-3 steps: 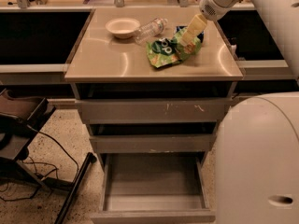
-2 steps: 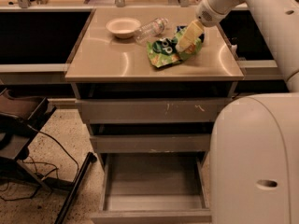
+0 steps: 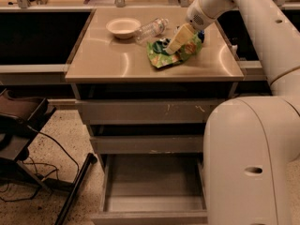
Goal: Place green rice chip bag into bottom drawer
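Observation:
The green rice chip bag (image 3: 161,56) lies crumpled on the tan cabinet top (image 3: 112,60), right of the middle. My gripper (image 3: 179,40) reaches down from the upper right and hovers open above the bag's right part, partly covering it. The bottom drawer (image 3: 154,204) is pulled open below, its grey tray bare. It sits well below and in front of the bag.
A white bowl (image 3: 123,27) and a clear plastic bottle (image 3: 151,29) lie behind the bag. A blue can (image 3: 201,34) peeks out behind the gripper. The scratched upper drawer (image 3: 154,111) and middle drawer (image 3: 147,144) are closed. A dark cart (image 3: 18,121) stands left; my white body (image 3: 253,163) fills the right.
My gripper has moved down and to the left to above the bag. The bag stays on the cabinet top.

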Controlling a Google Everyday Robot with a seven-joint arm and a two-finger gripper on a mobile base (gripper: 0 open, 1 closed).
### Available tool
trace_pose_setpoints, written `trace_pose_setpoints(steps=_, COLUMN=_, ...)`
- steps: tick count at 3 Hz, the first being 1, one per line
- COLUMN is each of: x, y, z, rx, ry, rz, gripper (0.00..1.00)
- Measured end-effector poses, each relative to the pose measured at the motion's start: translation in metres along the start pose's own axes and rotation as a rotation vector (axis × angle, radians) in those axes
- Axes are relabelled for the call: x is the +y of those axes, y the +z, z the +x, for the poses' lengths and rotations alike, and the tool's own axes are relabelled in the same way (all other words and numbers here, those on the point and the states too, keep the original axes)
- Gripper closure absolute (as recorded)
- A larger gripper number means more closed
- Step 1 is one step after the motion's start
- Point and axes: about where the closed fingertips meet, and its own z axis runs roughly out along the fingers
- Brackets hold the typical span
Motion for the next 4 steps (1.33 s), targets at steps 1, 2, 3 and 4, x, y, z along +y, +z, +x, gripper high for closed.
trace_pose_setpoints(steps=1, x=-0.0032, y=0.0206, z=0.0189, rx=0.018, ry=0.069, rz=-0.023, gripper=0.0)
trace_pose_setpoints(steps=2, x=-0.0034, y=0.0254, z=0.0213, rx=0.02, ry=0.078, rz=-0.028, gripper=0.0)
trace_pose_setpoints(steps=3, x=-0.0033, y=0.0254, z=0.0213, rx=0.02, ry=0.078, rz=-0.028, gripper=0.19)
trace_pose_setpoints(steps=4, x=-0.0033, y=0.0255, z=0.0213, rx=0.02, ry=0.078, rz=-0.028, gripper=0.42)
